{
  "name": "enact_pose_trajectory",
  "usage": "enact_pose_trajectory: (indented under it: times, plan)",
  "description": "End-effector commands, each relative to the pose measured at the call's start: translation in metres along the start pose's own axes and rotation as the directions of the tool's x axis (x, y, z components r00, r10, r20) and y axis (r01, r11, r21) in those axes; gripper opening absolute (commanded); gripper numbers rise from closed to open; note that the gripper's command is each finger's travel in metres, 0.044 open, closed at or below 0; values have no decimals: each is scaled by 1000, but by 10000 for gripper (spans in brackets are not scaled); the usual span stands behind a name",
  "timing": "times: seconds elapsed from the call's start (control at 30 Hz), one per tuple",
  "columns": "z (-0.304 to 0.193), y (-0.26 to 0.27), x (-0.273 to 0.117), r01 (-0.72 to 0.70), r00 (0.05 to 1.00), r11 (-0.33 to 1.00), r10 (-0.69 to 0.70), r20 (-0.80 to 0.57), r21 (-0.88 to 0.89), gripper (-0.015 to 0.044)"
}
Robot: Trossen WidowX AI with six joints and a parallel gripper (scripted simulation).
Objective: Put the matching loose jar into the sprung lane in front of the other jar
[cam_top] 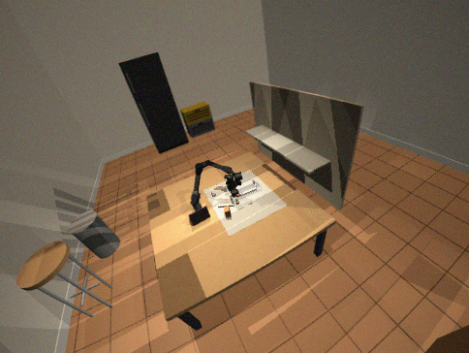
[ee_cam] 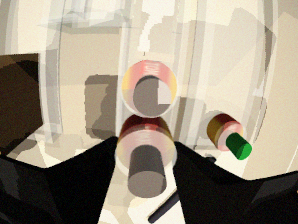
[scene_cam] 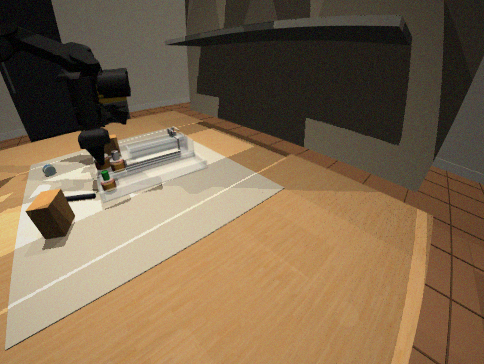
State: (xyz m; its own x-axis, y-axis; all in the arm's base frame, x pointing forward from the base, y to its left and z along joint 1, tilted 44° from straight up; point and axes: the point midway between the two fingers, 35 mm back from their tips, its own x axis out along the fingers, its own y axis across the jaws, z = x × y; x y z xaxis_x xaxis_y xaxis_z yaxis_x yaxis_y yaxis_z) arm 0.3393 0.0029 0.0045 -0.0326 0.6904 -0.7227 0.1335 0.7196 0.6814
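My gripper (cam_top: 235, 194) (scene_cam: 102, 160) (ee_cam: 145, 145) points down at the front of the clear lane unit (scene_cam: 200, 164), shut on a jar with a grey cap and an amber body. The held jar (ee_cam: 147, 172) is upright and in line with the lane jar (scene_cam: 118, 164) (ee_cam: 150, 90), which also has a grey cap and stands just behind it in the lane. The two jars look touching or nearly so. Whether the held jar's base is on the lane floor cannot be told. The front stop and the pusher plate behind the lane jar are not clear to see.
A green-capped jar (scene_cam: 108, 183) (ee_cam: 225, 131) stands in the neighbouring lane. A wooden block (cam_top: 227, 211) (scene_cam: 51, 215) and a black rod (scene_cam: 81, 197) (ee_cam: 164, 207) lie in front of the unit. A blue-grey round item (scene_cam: 49, 170) is to the left. Another brown block (scene_cam: 114, 144) (ee_cam: 19, 100) stands beyond the gripper.
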Motion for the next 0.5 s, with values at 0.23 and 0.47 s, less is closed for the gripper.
enact_pose_trajectory:
  times: [0.23, 0.47]
  plan:
    - [8, 0, -5, -2, 1000, 1000, 2, 25, -9, 0]
    - [9, 0, -4, -2, 1000, 1000, 2, 25, -9, 0]
